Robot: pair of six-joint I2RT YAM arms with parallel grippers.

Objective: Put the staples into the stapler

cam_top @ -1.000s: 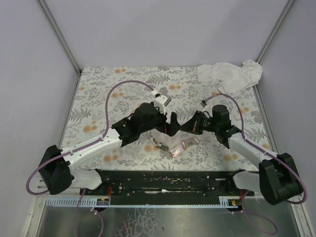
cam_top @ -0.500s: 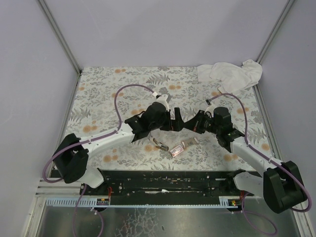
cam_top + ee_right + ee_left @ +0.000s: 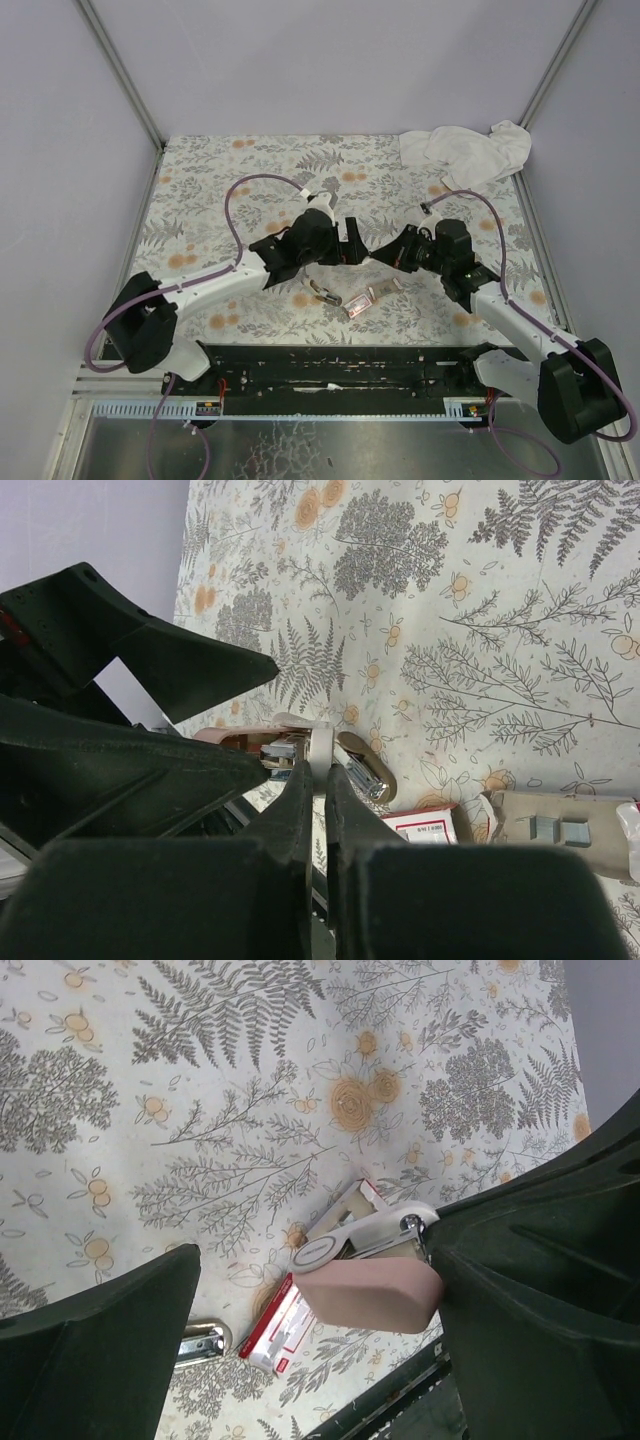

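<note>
Pink staples box [image 3: 285, 1328] below left fingers [image 3: 100, 1360]

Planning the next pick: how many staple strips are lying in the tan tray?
2 staple strips in the tan tray: one beside the other, right wrist view. Others may be hidden.

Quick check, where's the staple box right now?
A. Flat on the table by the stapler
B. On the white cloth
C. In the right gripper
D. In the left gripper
A: the box lies flat on the table just beside the stapler; the left gripper stands open clear of it, and the right gripper pinches a white stapler part instead.
</note>
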